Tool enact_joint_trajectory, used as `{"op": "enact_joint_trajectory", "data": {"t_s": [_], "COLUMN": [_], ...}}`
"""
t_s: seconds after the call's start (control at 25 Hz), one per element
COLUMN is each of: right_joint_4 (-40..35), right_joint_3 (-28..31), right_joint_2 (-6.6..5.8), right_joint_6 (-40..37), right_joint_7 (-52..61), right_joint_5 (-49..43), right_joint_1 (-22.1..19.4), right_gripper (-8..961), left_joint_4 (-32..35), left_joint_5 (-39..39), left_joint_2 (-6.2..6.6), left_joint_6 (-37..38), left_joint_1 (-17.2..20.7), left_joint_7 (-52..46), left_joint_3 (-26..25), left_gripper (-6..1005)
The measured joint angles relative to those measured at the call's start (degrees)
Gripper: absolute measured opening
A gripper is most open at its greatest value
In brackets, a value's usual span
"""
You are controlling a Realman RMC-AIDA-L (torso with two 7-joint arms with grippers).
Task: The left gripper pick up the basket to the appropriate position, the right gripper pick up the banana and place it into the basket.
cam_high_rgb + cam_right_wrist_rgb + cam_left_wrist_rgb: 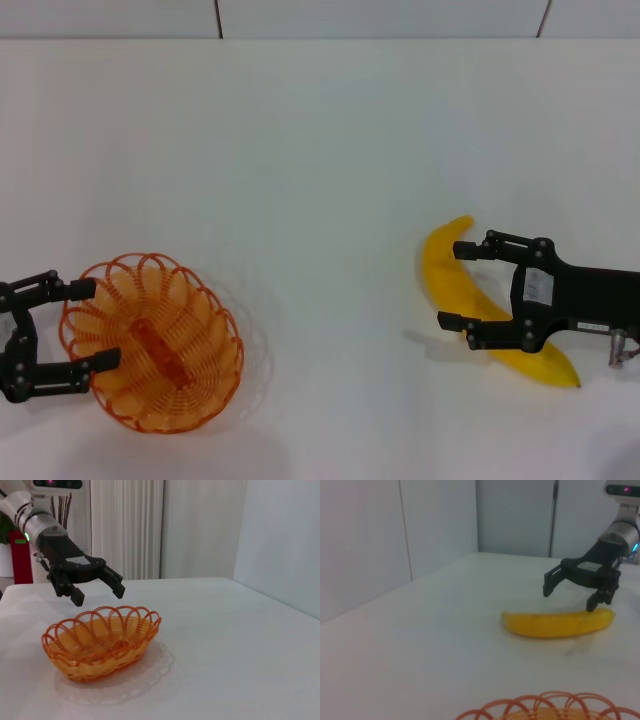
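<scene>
1. The left wrist view cuts off all but the rim loops of the basket (152, 342).
2. The left gripper (88, 323) hangs with fingers spread wide over the basket's left rim, gripping nothing.
3. The right gripper (451, 285), fingers wide, straddles the banana (450, 283) lying on the white table (320, 160), not clamping it.

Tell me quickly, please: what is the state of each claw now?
Left claw: open, at the basket rim, holding nothing.
Right claw: open, straddling the banana, not closed on it.

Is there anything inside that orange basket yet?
Empty: the basket shows only its woven base; the banana lies on the table.
</scene>
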Motion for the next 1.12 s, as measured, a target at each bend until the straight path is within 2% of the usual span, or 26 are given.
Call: {"op": "enact_joint_trajectory", "data": {"t_s": [0.2,0.32,0.52,0.6,0.76,0.88,0.96,1.04,1.12], "right_joint_4": [0.01,-0.01,-0.22,-0.24,-0.37,-0.54,-0.39,-0.21,-0.25], "right_joint_3": [-0.01,-0.03,-0.04,-0.04,-0.03,-0.03,-0.03,-0.03,-0.04], "right_joint_2": [-0.05,-0.16,-0.17,-0.18,-0.18,-0.23,-0.26,-0.26,-0.26], "right_joint_6": [0.0,0.0,-0.04,-0.07,-0.18,-0.54,-0.63,-0.64,-0.65], "right_joint_7": [0.02,0.13,0.22,0.29,0.36,0.51,0.54,0.55,0.57], "right_joint_5": [0.0,0.0,0.08,0.09,0.09,0.09,0.09,0.09,0.09], "right_joint_1": [-0.07,-0.06,0.1,0.34,0.69,1.02,1.55,1.85,1.9], "right_gripper": [854,854,854,854,854,854,854,854,853], "left_joint_4": [0.61,1.78,6.88,9.08,13.09,21.7,27.52,32.05,34.32], "left_joint_5": [-1.66,-3.45,-8.24,-10.33,-12.07,-9.13,-5.59,-2.02,1.14], "left_joint_2": [0.03,0.5,0.98,1.01,0.6,-0.22,-0.13,0.58,1.83], "left_joint_6": [2.33,3.84,1.64,-0.5,-1.08,-1.22,-1.02,-0.51,-0.14], "left_joint_1": [-0.76,-1.94,-4.84,-6.5,-7.89,-8.06,-8.15,-8.73,-10.27], "left_joint_7": [-2.35,-6.69,-21.25,-30.69,-39.41,-46.28,-50.26,-52.29,-52.96], "left_joint_3": [-0.39,-0.42,-0.97,-2.12,-2.69,-0.28,3.04,7.09,11.29], "left_gripper": [875,875,875,874,874,874,875,876,876]}}
